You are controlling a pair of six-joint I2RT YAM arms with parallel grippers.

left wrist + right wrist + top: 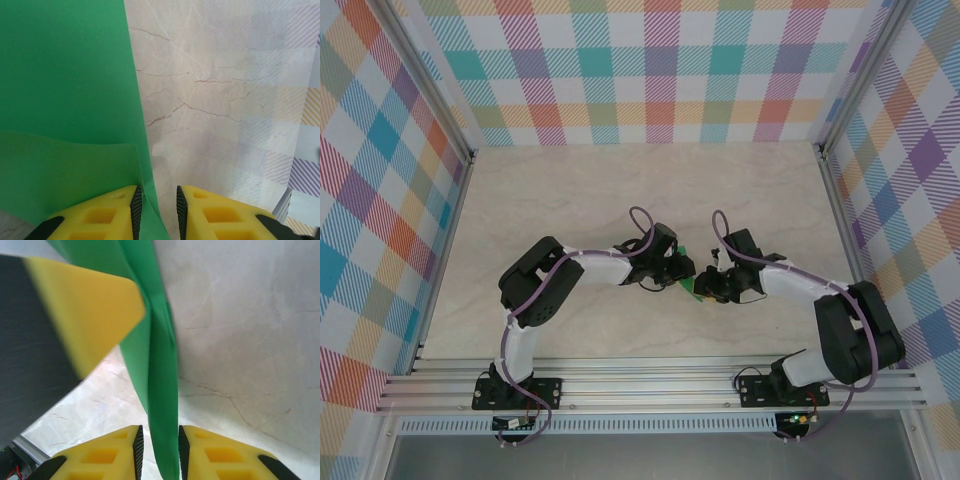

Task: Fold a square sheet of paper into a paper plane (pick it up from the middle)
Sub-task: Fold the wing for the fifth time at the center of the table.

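– Paper (692, 287), green, part-folded: centre of table (620, 200), between both grippers. Fingers?
– R gripper (160, 452) pinches it, long axis straight ahead of fingers. L gripper (156, 212) narrow, sheet edge in gap, looks unpinched.

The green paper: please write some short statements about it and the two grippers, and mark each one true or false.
1. In the top view, the left gripper and the right gripper meet over the table, with the green paper between them. True.
2. In the left wrist view, the paper covers the right side. False: it covers the left side, and the bare table is on the right.
3. In the right wrist view, the paper runs down between the gripper's fingers. True.
4. The paper is one flat, unfolded layer. False: its layers overlap, so it is already folded.
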